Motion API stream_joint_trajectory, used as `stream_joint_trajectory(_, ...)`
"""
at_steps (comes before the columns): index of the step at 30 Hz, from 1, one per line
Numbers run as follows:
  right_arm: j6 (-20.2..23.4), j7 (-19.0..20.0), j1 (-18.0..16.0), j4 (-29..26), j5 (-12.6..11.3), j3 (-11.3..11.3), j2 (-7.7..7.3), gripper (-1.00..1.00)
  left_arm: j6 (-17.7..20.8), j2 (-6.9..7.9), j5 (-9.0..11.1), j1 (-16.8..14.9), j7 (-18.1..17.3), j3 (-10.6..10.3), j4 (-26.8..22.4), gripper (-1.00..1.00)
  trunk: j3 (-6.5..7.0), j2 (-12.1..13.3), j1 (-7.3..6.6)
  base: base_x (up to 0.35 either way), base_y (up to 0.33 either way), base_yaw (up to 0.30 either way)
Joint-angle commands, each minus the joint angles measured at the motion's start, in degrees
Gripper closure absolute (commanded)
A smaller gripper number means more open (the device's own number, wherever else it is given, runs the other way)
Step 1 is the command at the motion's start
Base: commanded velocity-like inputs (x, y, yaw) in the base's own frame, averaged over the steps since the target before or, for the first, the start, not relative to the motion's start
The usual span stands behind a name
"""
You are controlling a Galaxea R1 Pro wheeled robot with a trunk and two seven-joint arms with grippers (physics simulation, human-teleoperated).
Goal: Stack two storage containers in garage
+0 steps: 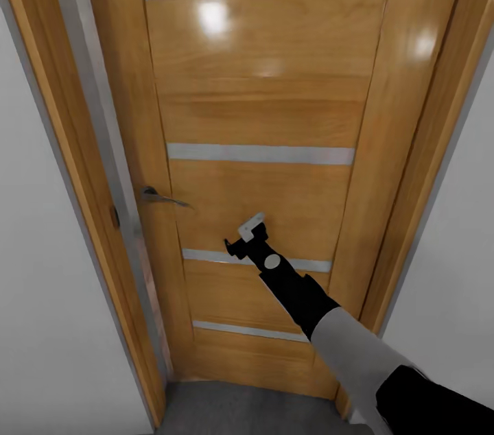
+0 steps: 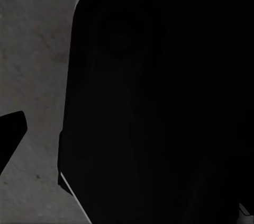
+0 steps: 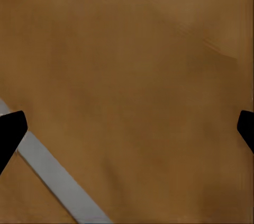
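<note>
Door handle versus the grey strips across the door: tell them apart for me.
The door handle is a single curved metal lever standing out near the door's left edge. The grey strips are several flat horizontal bands set flush across the panel, and far longer. Both are greyish against the orange wood.

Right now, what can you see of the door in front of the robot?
The door is glossy honey-coloured wood crossed by four horizontal silver-grey strips, hung in a matching wooden frame between pale walls. It looks slightly ajar. A metal lever handle sits at its left edge. The right gripper is raised close to the lower panel with its fingers spread; contact can't be confirmed. Grey floor meets its base.
</note>
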Motion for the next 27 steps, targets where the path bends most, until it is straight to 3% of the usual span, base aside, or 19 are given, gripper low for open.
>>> stream_joint_trajectory(1,-0.79,-0.16,-0.56,1.63,0.53,0.07,0.00,-1.00,-0.08,-0.01,0.40,-0.02,0.03,0.08,0.00,-1.00,-0.06,-0.03,0.00,0.000,0.000,0.000)
stream_joint_trajectory(6,-2.01,-0.23,-1.03,2.81,0.58,0.02,0.00,-1.00,-0.08,-0.01,0.40,-0.02,0.03,0.08,0.00,-1.00,-0.06,-0.03,0.00,0.000,0.000,0.000)
stream_joint_trajectory(10,-2.00,-0.55,-1.11,-0.06,0.70,-0.05,0.00,-1.00,-0.08,-0.01,0.40,-0.02,0.03,0.08,0.00,-1.00,-0.06,-0.03,0.00,0.000,0.000,0.000)
stream_joint_trajectory(15,-1.63,-3.85,-1.06,-1.51,0.88,0.67,0.00,-1.00,-0.08,-0.01,0.40,-0.02,0.03,0.08,-0.03,-1.00,-0.06,-0.03,0.00,0.000,0.000,0.000)
stream_joint_trajectory(22,-2.51,-6.03,-0.46,-1.58,-1.20,2.63,0.00,-1.00,-0.13,0.05,0.52,-0.02,0.03,0.19,-0.03,-1.00,-0.06,-0.03,0.00,0.000,0.000,0.000)
stream_joint_trajectory(27,-1.89,-4.73,-0.36,-1.33,-1.20,0.99,0.00,-1.00,-0.24,0.08,0.65,-0.02,0.03,0.25,-0.03,-1.00,-0.06,-0.03,0.00,0.016,0.000,0.000)
